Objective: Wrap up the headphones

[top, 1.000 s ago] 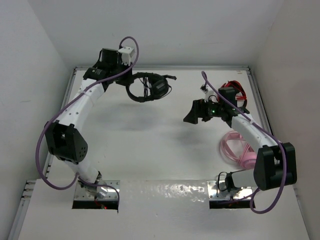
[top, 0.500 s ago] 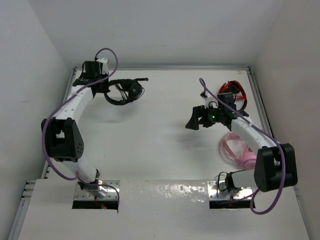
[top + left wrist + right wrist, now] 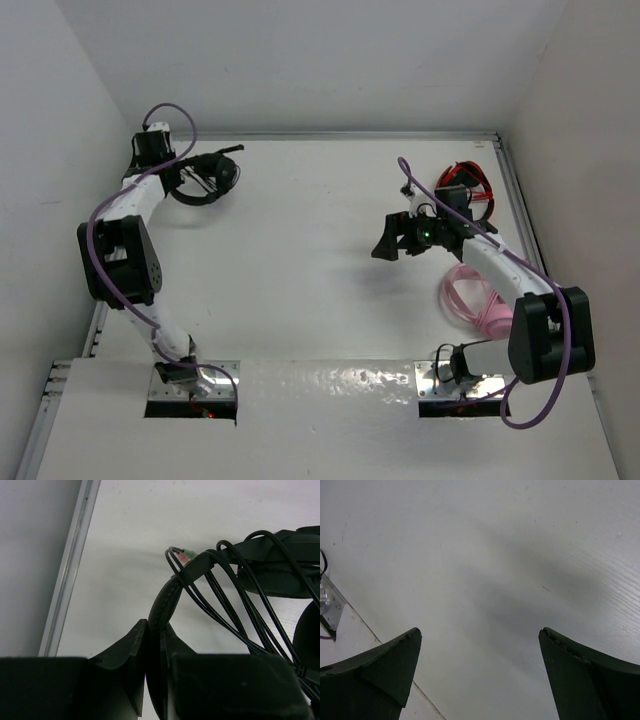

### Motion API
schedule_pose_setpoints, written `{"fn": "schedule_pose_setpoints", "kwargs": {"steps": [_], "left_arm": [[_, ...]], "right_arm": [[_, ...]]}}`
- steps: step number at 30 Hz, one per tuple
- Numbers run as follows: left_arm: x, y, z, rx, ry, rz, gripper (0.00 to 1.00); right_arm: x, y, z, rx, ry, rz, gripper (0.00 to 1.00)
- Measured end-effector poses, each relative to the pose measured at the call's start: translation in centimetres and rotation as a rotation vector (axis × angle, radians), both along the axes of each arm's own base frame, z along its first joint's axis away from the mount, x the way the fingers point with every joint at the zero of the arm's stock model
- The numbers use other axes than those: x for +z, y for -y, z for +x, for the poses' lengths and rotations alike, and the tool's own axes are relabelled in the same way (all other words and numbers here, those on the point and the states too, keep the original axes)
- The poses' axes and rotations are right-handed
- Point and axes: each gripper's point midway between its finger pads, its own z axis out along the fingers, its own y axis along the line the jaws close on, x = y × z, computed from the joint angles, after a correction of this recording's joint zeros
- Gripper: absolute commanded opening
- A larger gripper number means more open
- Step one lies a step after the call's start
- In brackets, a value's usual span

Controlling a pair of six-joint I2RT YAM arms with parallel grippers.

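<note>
The black headphones (image 3: pixel 205 178) hang at the far left corner of the table, their thin cable looped several times around the headband. My left gripper (image 3: pixel 178 172) is shut on the headband (image 3: pixel 165 605); in the left wrist view the cable strands (image 3: pixel 235 600) cross toward an earcup (image 3: pixel 280 575), and a green and pink plug tip (image 3: pixel 186 555) sticks out. My right gripper (image 3: pixel 388 240) hovers over the table's right middle, open, with only bare white table between its fingertips (image 3: pixel 480 632).
A red headset (image 3: pixel 466 184) lies at the far right behind the right arm. A pink headset (image 3: pixel 472 297) lies near the right arm's elbow. A metal rail (image 3: pixel 70 570) edges the table on the left, close to the left gripper.
My left arm has swung left toward the far left corner, carrying the headphones with it. The right gripper has shifted slightly and now holds still.
</note>
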Motion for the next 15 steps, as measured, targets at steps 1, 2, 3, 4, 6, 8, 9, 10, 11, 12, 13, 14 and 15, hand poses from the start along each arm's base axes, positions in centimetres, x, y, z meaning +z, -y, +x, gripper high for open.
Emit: {"fn": "schedule_pose_setpoints", "kwargs": {"steps": [1, 2, 3, 4, 6, 8, 9, 10, 11, 12, 13, 14, 15], "left_arm": [[-0.5, -0.4, 0.2, 0.012, -0.005, 0.006, 0.00], [-1.3, -0.8, 0.3, 0.023, -0.014, 0.010, 0.00], [-2.1, -1.0, 0.5, 0.031, -0.025, 0.013, 0.00], [-3.0, -1.4, 0.6, 0.041, -0.040, 0.012, 0.00], [-5.2, -1.8, 0.9, 0.056, -0.080, 0.005, 0.12], [-7.4, -2.2, 0.9, 0.066, -0.121, -0.006, 0.50], [-8.3, -2.4, 0.6, 0.070, -0.142, -0.012, 0.67], [-8.9, -2.5, 0.4, 0.078, -0.155, -0.022, 0.94], [-9.2, -2.7, 0.2, 0.081, -0.162, -0.026, 1.00], [-9.3, -2.8, 0.1, 0.089, -0.161, -0.031, 1.00], [-9.0, -2.8, 0.1, 0.091, -0.154, -0.035, 1.00], [-8.8, -2.9, -0.1, 0.093, -0.150, -0.035, 1.00], [-8.3, -2.9, -0.2, 0.091, -0.143, -0.035, 1.00]], "right_arm": [[0.0, 0.0, 0.0, -0.001, 0.000, -0.001, 0.99], [0.0, 0.0, 0.0, -0.001, 0.000, -0.001, 0.99], [0.0, 0.0, 0.0, -0.002, 0.000, -0.002, 0.99], [0.0, 0.0, 0.0, -0.002, 0.000, -0.003, 0.99], [-0.1, 0.1, 0.0, -0.004, -0.002, -0.005, 0.99], [-0.2, 0.2, -0.1, -0.007, -0.006, -0.010, 0.99], [-0.3, 0.3, -0.1, -0.009, -0.009, -0.015, 0.99], [-0.3, 0.3, -0.1, -0.011, -0.012, -0.020, 0.99], [-0.4, 0.4, -0.2, -0.013, -0.015, -0.024, 0.99], [-0.4, 0.4, -0.2, -0.015, -0.015, -0.026, 0.99], [-0.4, 0.5, -0.2, -0.017, -0.015, -0.028, 0.99], [-0.3, 0.5, -0.1, -0.019, -0.013, -0.030, 0.99], [-0.2, 0.5, -0.1, -0.021, -0.007, -0.031, 0.99]]}}
